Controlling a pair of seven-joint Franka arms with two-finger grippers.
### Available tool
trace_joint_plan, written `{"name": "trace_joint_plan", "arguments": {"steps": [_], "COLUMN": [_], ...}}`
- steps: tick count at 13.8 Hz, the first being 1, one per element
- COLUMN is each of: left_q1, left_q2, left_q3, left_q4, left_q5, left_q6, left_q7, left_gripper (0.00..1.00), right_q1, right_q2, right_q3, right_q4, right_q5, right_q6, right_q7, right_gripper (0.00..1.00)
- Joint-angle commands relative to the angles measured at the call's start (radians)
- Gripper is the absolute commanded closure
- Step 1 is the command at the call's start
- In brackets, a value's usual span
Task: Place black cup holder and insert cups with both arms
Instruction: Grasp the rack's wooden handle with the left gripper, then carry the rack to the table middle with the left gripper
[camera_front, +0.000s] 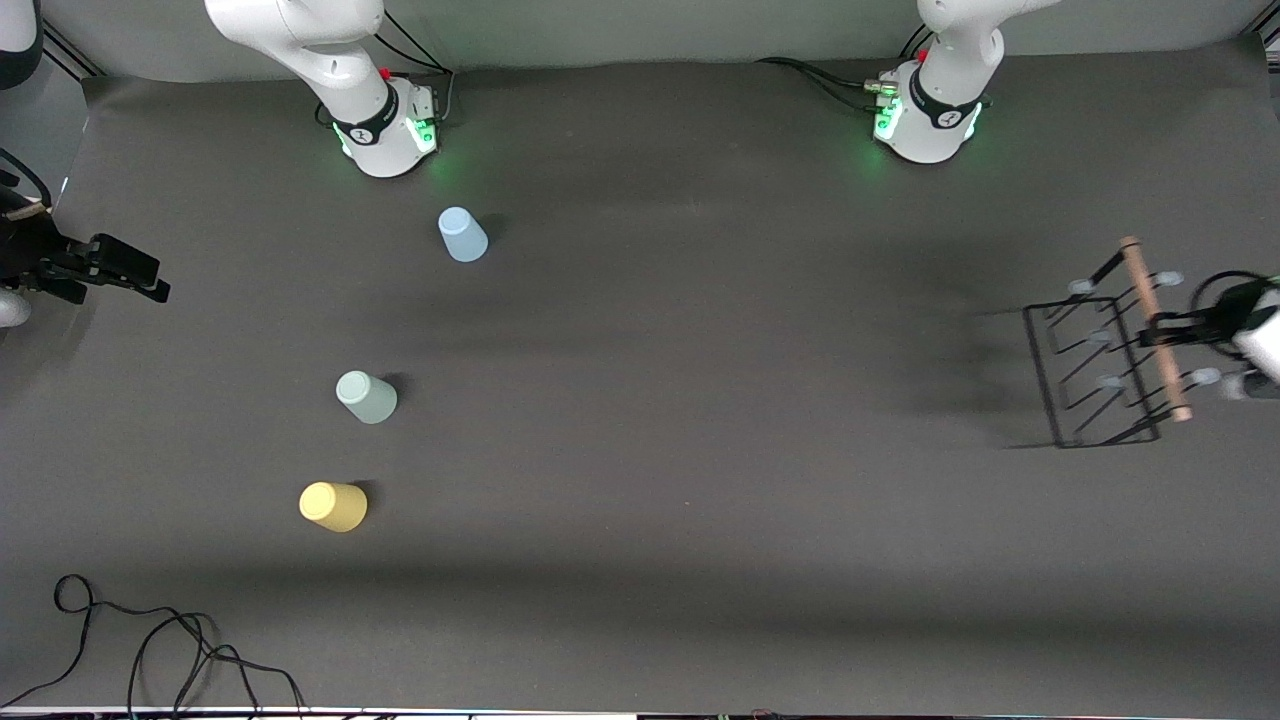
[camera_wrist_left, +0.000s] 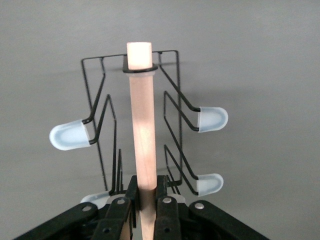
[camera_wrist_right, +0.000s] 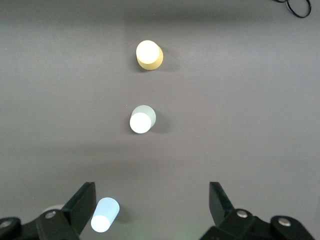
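High front view, two downward wrist views

a dark grey matte cloth table cover (camera_front: 700, 400) fills the scene, a loose black coiled cable (camera_front: 150, 640) lying at its near edge; pale wall strip (camera_front: 650, 25) above.

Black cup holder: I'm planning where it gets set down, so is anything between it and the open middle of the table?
Nothing visible: the black cup holder, in the left claw, faces bare mat.
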Motion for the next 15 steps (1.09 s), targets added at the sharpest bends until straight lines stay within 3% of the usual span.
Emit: {"name": "trace_joint_plan", "arguments": {"steps": [1, 9, 15], "left_q1": [-0.120, -0.427, -0.625], "left_q2": [-0.014, 0.033, 0.177], "left_q3": [0.017, 0.017, 0.017], "left_q4": [0.037, 0.078, 0.238], "left_q5": [-0.018, -0.111, -0.097], "left_q6": [-0.034, 0.062, 0.081], "left_q7": [-0.102, -0.308, -0.590], "left_gripper": [1.00, 1.00, 1.00], "right_q1": [0.009, 0.009, 0.009], "right_q2": [-0.005, -0.005, -0.003], "right_q3": [-0.007, -0.007, -0.009], "right_q4": [0.001, 0.001, 0.001], "right_q5": [0.013, 0.015, 0.015], "right_q6": [-0.011, -0.011, -0.011], "right_q7": [0.020, 0.020, 0.020], "right_gripper": [0.00, 0.00, 0.00]}}
